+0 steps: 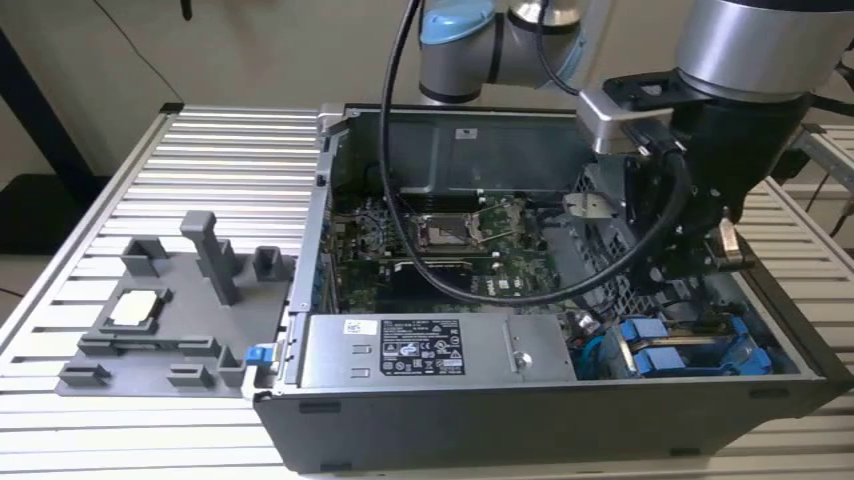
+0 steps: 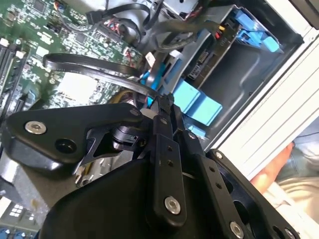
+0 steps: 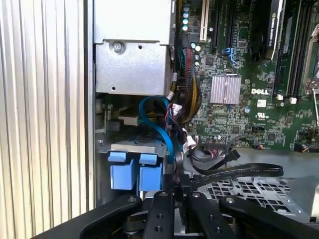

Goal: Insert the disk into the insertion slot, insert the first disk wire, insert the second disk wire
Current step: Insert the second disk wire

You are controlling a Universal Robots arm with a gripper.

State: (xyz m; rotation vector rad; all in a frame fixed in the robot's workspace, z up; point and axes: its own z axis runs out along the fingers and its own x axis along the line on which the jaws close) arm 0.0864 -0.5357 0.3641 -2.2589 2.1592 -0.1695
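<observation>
Second wrist view: gripper (image 2: 167, 98) pinching wire (image 2: 94, 67).

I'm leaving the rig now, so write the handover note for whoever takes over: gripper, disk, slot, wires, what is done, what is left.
Gripper: low inside the open computer case, shut on a black flat cable, right beside the disk's blue tabs.
Disk: in its blue carrier, seated in the insertion slot of the drive cage.
Done: disk insertion.
Left: the held cable does not look plugged in yet; the second wire's state cannot be told.
</observation>
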